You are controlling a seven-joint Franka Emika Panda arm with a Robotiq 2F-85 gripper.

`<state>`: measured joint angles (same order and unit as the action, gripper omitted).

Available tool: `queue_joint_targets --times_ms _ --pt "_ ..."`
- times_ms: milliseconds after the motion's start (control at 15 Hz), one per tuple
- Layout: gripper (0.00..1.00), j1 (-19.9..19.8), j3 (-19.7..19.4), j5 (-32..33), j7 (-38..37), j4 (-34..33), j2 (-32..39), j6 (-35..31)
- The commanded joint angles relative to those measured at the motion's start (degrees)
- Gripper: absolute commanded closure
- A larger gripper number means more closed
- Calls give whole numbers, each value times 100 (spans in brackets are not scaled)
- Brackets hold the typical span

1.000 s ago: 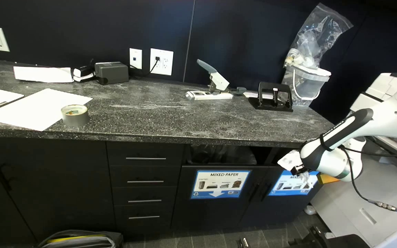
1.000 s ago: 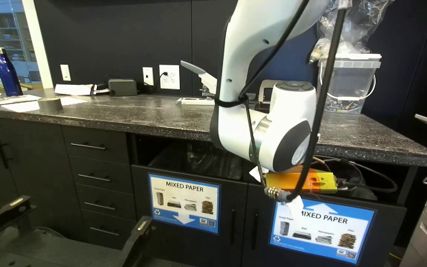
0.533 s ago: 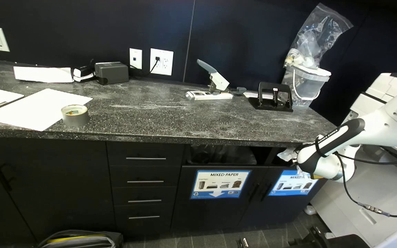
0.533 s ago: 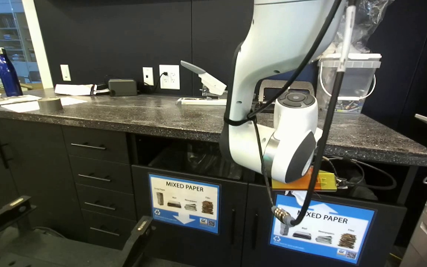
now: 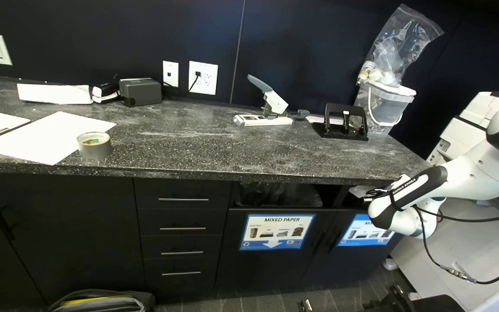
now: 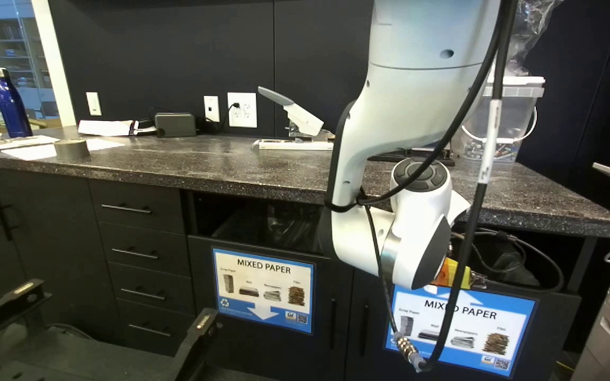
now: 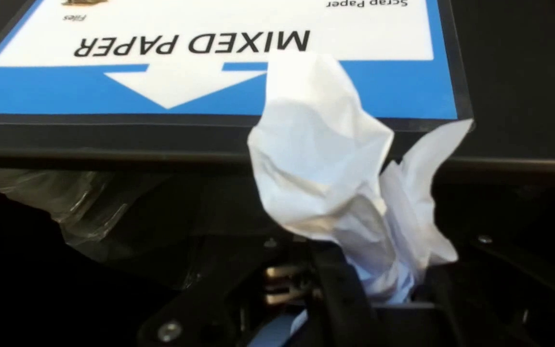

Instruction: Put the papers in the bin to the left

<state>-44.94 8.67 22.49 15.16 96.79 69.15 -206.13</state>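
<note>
Pinched between dark fingers (image 7: 345,284), crumpled white paper (image 7: 316,154) is held at the mouth of the right-hand compartment (image 7: 113,156), partly screening a blue-edged sign (image 7: 176,53) lettered "MIXED PAPER" beyond the fingers. Clear plastic (image 7: 85,207) is glimpsed to their left. The bin to the left (image 5: 275,211), its front marked by a down-arrow sign (image 5: 258,222), is placed well apart from the fingers, with a dark divider (image 5: 340,197) set between. Above, the fingers are bordered by the edge of the table (image 5: 197,151), on which a hole punch (image 5: 345,134) and a clear tub (image 5: 381,108), topped by a plastic bag (image 5: 401,41), are set nearest to them; a stapler (image 5: 277,102) and a roll of tape (image 5: 95,150) are seen farther left. To the fingers' right, a pale machine (image 5: 461,132) is placed.

The grip is laid bare in the wrist view alone. In an exterior view, the fingers are hidden behind the white arm (image 6: 413,106), crossed by a hanging black cable (image 6: 472,230), and an orange-and-yellow block (image 6: 449,271) is exposed just beside it. Also caught only there is a blue bottle (image 6: 14,111), far to the fingers' left.
</note>
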Motion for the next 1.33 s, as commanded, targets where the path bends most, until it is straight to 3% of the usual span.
queue_joint_targets --times_ms 0,267,333,800,1267 --pt "93 28 38 262 -512 -808 564 -283" --pt "93 238 -40 282 -779 -1344 828 -374" --pt "93 153 133 135 -516 -1458 921 -309" --pt "93 71 286 161 -596 -1884 1324 -300" --pt "93 -260 799 320 -810 -2128 1643 -179"
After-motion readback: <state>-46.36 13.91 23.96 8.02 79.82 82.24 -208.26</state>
